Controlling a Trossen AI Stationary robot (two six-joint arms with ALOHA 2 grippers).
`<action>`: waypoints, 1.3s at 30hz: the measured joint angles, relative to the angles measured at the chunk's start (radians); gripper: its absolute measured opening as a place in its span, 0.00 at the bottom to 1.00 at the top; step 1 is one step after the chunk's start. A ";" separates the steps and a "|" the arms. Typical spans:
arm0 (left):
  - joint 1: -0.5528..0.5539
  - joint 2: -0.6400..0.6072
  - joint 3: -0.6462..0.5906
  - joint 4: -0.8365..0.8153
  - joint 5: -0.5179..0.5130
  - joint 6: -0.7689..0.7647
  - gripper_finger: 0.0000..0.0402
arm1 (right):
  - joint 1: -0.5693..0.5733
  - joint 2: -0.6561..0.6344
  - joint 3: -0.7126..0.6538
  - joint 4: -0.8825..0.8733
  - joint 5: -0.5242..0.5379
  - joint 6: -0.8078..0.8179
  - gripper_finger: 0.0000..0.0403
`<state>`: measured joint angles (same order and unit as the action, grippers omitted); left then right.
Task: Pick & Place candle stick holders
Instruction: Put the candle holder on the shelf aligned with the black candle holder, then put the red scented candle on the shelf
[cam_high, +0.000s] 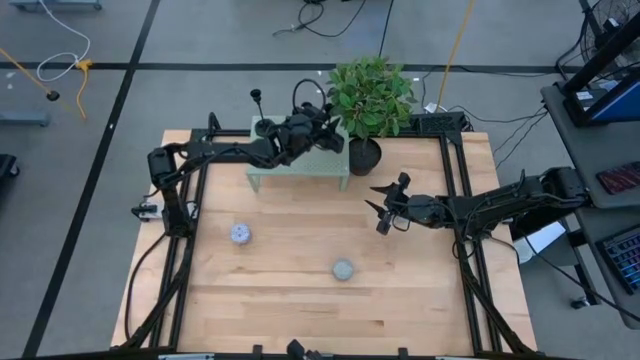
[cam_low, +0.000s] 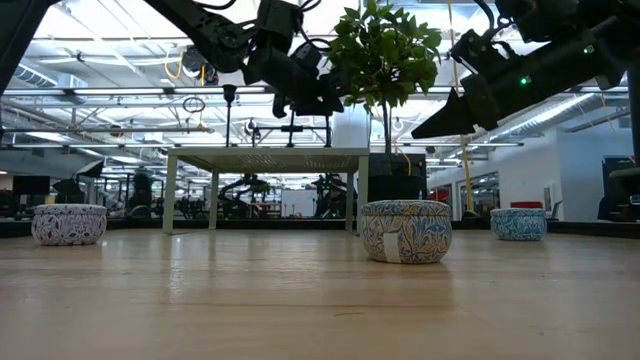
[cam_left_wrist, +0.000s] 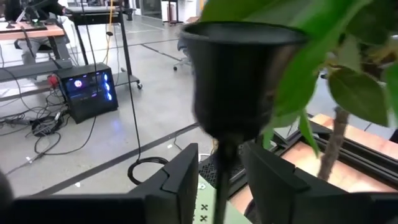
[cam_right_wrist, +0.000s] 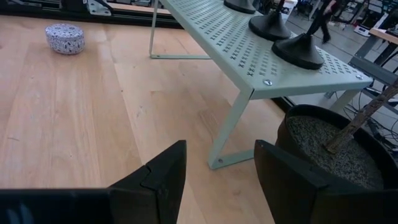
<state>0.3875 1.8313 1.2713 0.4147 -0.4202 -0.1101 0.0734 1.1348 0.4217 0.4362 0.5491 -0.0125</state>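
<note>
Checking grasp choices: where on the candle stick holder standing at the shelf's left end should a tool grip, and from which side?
Grip the candle stick holder on its thin upright stem, probably level from the left: the disc base lies flat on the shelf, and the cup is tiny.

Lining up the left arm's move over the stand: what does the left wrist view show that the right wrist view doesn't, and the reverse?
Only the left wrist view shows the matte-black candle stick holder's cup top close up, its thin stem running down between the left gripper fingers, with green leaves beside it.

Only the right wrist view shows three black disc bases standing on the pale green perforated metal stand, a patterned round tin on the wooden table, the gravel-filled black plant pot, and the open right gripper.

Both show the stand and the plant.
</note>
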 joint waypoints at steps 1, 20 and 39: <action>-0.002 0.000 0.000 0.000 0.000 0.000 0.34 | 0.000 0.000 0.000 0.000 0.000 0.000 0.45; -0.037 0.000 0.000 -0.052 -0.176 0.064 0.36 | 0.000 0.000 0.001 0.000 0.000 0.000 0.45; -0.151 -0.158 0.000 -0.376 -0.255 0.088 0.36 | 0.000 0.001 0.001 -0.001 0.000 0.000 0.45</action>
<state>0.2366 1.6728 1.2709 0.0388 -0.6750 -0.0219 0.0736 1.1355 0.4225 0.4347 0.5488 -0.0124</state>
